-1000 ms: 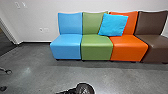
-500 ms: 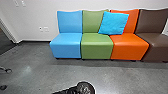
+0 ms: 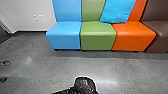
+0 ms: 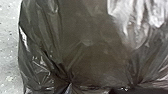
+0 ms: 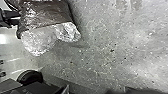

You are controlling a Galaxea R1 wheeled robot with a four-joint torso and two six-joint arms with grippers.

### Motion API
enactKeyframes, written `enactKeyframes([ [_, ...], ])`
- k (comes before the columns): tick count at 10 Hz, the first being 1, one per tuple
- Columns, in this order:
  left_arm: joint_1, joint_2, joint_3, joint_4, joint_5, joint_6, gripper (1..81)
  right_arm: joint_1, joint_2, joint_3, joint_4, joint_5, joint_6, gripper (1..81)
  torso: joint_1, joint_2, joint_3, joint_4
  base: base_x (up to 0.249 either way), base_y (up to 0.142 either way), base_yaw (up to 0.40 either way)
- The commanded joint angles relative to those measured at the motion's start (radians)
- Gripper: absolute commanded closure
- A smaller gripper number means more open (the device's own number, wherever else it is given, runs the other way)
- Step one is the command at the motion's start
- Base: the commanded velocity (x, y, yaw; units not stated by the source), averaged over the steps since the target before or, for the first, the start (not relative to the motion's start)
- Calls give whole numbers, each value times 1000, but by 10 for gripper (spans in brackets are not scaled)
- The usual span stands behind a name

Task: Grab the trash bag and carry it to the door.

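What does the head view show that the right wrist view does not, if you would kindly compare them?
The head view shows blue, green, orange and brown seats in a row, a bright blue cushion across the green and orange ones, and a pale wall behind. The right wrist view instead shows the pale, shiny part of the trash bag beside its darker part. Both show the grey floor.

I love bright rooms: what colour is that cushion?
Bright blue; the cushion shows best in the head view.
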Motion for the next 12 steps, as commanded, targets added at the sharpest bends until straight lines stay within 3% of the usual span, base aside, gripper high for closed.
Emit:
enactKeyframes([
  [1,-93,-6,6,-4,51,8,10,74,-37,24,20,-64,-2,10,0,0,2,0,0,0,0],
  [3,-81,-6,-4,-4,45,10,10,74,-38,23,20,-64,-2,10,0,0,-13,0,0,0,0],
  [5,-76,-5,-22,10,43,8,10,72,-39,26,20,-59,-2,10,0,0,-105,0,0,0,0],
  [6,-76,-3,-27,12,43,10,10,74,-37,26,20,-52,-1,10,0,0,-22,0,0,0,0],
  [8,-73,-5,-36,12,45,8,10,106,-54,23,21,-42,2,10,1,0,-54,0,0,0,0],
  [12,-61,-5,-36,13,43,10,10,230,-46,21,67,-35,11,10,1,1,-62,0,0,0,0],
])
